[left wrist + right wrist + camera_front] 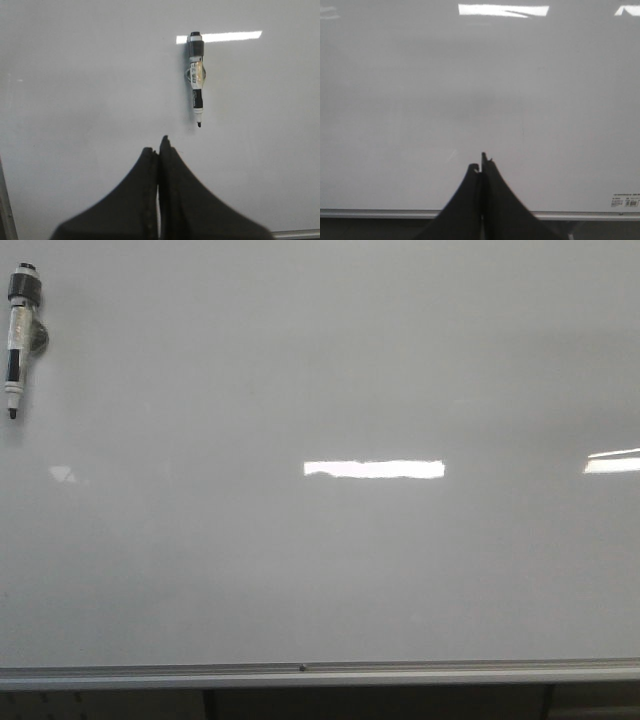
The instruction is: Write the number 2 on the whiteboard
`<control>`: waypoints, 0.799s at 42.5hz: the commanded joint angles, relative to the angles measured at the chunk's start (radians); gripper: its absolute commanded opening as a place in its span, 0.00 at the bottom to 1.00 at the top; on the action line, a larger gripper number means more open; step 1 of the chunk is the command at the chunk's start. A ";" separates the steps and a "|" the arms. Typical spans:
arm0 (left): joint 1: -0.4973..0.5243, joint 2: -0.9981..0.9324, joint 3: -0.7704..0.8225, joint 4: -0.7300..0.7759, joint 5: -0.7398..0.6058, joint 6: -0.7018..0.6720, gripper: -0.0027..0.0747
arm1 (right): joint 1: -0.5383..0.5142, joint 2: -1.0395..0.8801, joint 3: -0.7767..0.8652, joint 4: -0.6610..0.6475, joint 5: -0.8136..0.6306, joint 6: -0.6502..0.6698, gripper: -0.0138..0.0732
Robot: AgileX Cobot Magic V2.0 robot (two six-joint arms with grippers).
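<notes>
Clearly no number 2 was yet on the whiteboard (pixel 330 570); its surface was blank. Both left jaws (pixel 160 145) and right jaws (pixel 482 162) were pressed together, holding nothing. The marker (pixel 196 75) clung to the board just ahead of the left jaws and slightly to one side, well apart from the right jaws. Its long axis ran vertical, bare tip pointing down. A closed or off-centre approach could knock it loose or smear ink.

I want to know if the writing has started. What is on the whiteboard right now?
On the whiteboard only a marker hangs, tip down, at its upper left. No digit shows, just light glare. Whatever the marker covers stays hidden.
</notes>
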 commanded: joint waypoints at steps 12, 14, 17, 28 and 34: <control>0.003 0.098 -0.029 -0.014 -0.052 0.000 0.11 | -0.001 0.081 -0.022 -0.004 -0.064 -0.015 0.24; 0.003 0.109 -0.029 -0.014 -0.053 0.000 0.22 | -0.001 0.086 -0.022 -0.004 -0.064 -0.015 0.37; 0.003 0.128 -0.029 -0.014 -0.057 0.000 0.44 | -0.001 0.087 -0.022 -0.004 -0.067 -0.020 0.59; -0.036 0.219 -0.036 -0.028 -0.085 0.000 0.75 | -0.001 0.087 -0.022 -0.004 -0.073 -0.020 0.92; -0.124 0.303 -0.063 -0.003 -0.092 0.002 0.72 | -0.001 0.087 -0.022 -0.003 -0.073 -0.020 0.92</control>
